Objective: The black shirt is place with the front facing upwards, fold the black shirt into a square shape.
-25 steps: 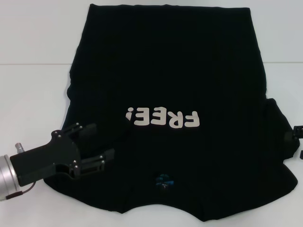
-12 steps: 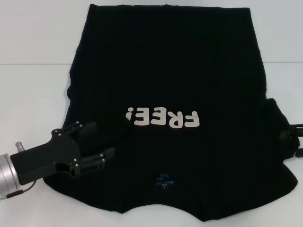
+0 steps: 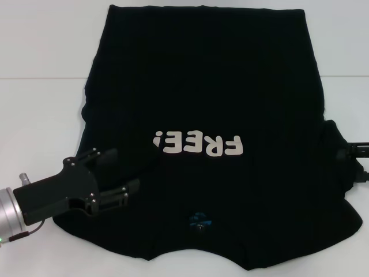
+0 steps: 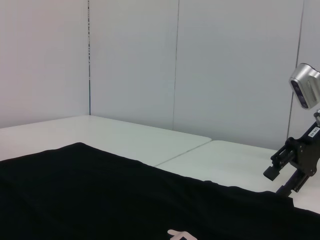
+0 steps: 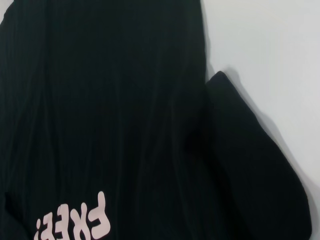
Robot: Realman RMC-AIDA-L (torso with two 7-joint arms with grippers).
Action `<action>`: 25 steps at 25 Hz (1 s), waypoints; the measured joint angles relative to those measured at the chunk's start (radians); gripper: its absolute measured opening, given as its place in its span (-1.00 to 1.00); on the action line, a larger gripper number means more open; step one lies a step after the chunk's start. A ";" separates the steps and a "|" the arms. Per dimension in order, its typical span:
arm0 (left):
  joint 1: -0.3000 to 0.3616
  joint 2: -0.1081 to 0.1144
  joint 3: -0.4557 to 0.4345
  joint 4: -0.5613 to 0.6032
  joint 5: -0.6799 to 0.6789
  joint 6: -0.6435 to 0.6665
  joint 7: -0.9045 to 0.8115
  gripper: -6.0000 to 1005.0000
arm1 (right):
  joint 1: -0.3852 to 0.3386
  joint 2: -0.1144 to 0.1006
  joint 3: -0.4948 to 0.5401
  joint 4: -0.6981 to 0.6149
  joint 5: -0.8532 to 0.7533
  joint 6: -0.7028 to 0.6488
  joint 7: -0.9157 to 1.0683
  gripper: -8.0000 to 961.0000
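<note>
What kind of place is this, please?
Probably a lab or test room: a plain white table, bare pale wall panels, and only the black shirt laid out between two robot arms.

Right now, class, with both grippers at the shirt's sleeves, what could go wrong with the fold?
1. The left gripper, open low over the black shirt, may pinch several layers, dragging the body along.
2. The right gripper barely reaches the right sleeve; its grasp could slip.
3. An uneven pull could skew the "FREE!" lettering.
</note>
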 joint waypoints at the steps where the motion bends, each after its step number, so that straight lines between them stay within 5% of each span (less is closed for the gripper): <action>1: 0.000 0.000 0.000 0.000 0.000 0.000 0.000 0.69 | 0.000 0.000 0.001 0.000 0.000 0.003 0.000 0.52; 25: -0.001 0.000 0.000 -0.002 0.000 -0.013 0.000 0.69 | -0.007 0.003 0.001 0.024 0.000 0.020 0.000 0.50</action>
